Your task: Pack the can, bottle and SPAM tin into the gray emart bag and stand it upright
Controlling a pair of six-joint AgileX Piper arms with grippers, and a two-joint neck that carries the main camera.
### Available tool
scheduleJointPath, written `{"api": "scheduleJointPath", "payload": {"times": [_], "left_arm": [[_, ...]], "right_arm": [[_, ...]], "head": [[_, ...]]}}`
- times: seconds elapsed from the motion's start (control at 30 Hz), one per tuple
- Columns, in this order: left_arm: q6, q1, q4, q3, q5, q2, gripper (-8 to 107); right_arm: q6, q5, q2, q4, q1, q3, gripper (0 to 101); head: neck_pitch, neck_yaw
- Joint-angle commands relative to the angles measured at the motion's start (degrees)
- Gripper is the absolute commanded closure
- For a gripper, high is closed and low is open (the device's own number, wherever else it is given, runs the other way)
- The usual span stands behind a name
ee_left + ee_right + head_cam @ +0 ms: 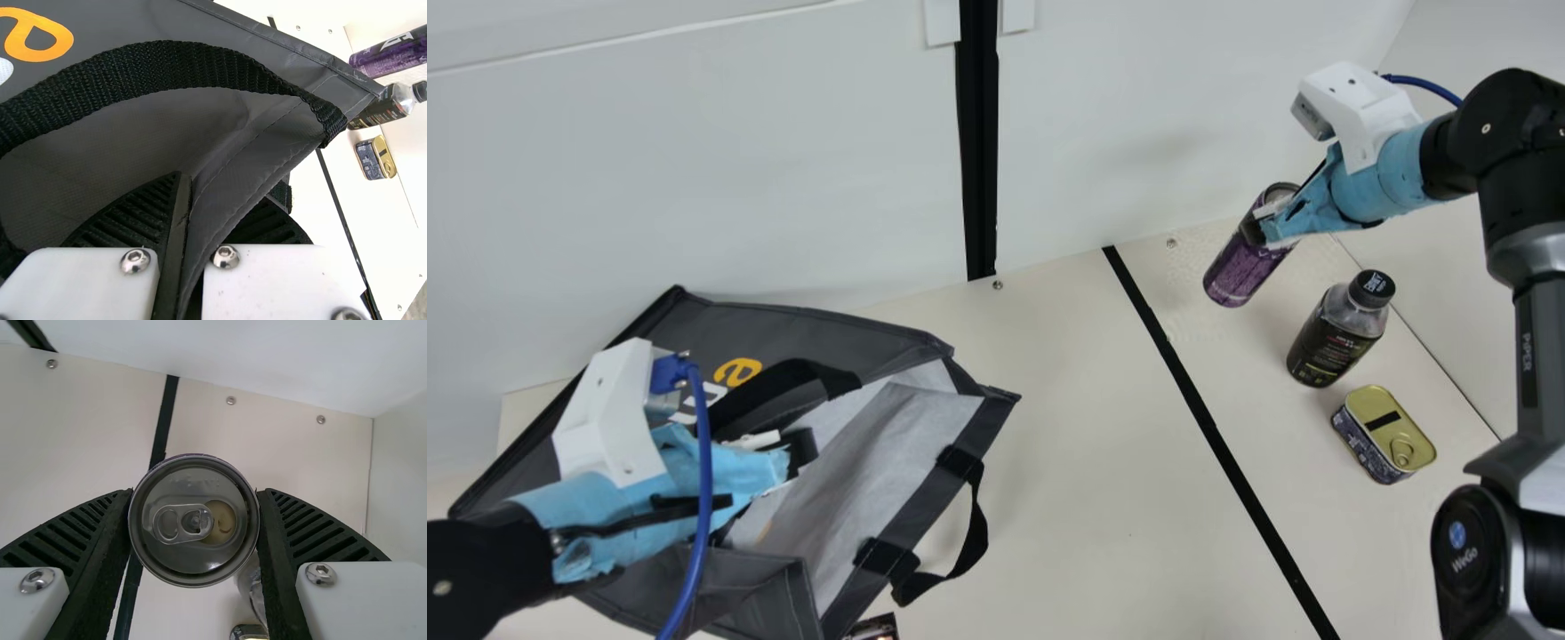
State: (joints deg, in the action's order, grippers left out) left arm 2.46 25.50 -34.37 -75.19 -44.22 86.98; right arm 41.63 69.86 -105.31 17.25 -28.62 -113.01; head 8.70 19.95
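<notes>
Right wrist view: right fingers (80, 537) clamped on purple can (193, 550), left fingers (140, 217) pinching gray emart bag (230, 170); can-packing step imo, next carry it over, lower inside.

Held the can (230, 553) between two black ribbed fingers (97, 540), one touching each side. Showed the can's lid face-on, with its pull tab (168, 523). Caught a black strip (163, 427) running behind the can along the cream table (73, 427), the bottle (249, 585) partly hidden behind the can, the tin (247, 631) near it, and three screws (231, 401) and a white wall (267, 353) beyond it.
</notes>
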Motion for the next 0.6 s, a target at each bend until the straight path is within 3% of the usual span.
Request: {"api": "scheduleJointPath", "payload": {"times": [0.0,0.57], "left_arm": [[0.0,0.0,0.0,0.0,0.0,0.0,107],[0.0,0.0,0.0,0.0,0.0,0.0,107]], "right_arm": [[1.2,0.0,1.0,0.5,0.2,1.7,101],[10.7,0.0,9.7,4.8,2.1,13.4,101]], "head": [[1.3,0.0],[1.3,0.0]]}}
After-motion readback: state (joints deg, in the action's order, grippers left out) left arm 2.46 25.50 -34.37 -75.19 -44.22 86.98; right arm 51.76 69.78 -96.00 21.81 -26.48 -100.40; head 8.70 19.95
